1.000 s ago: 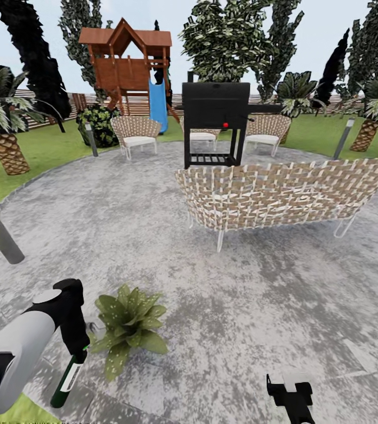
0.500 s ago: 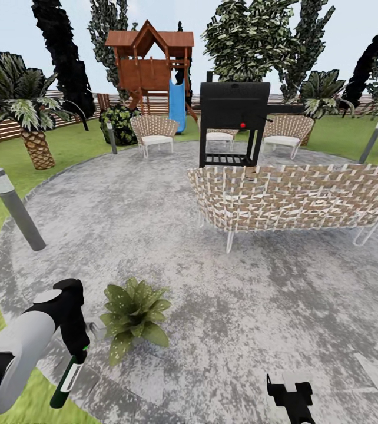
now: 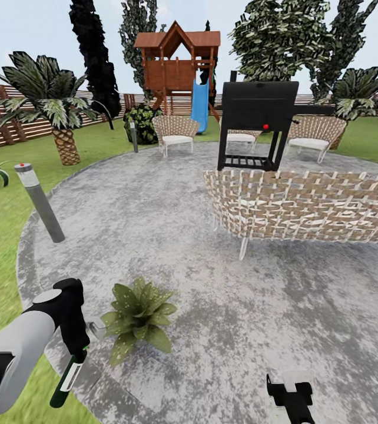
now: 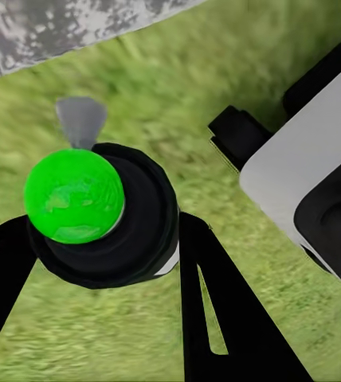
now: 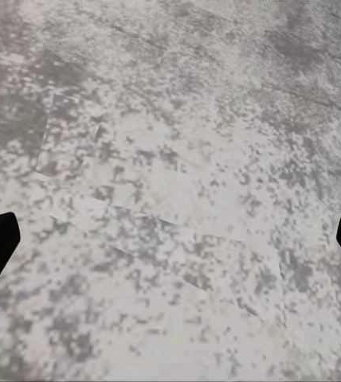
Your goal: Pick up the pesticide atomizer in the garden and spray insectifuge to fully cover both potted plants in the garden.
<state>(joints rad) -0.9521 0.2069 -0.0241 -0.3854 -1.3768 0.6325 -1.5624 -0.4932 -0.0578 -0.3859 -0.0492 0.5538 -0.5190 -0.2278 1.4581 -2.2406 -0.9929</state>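
Hanging atomizer (image 3: pixel 67 377) between left fingers (image 4: pixel 210 302)

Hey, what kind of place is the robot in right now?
A backyard garden, it seems: green lawn around a round grey gravel patio, wicker seating, a black grill, a wooden playset with a blue slide, and a slatted fence.

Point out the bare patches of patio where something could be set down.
Bare grey gravel patio lies open between the low green potted plant and the woven wicker sofa, and between the sofa and the grey bollard light. It is crowded behind the sofa, around the black grill and wicker chairs.
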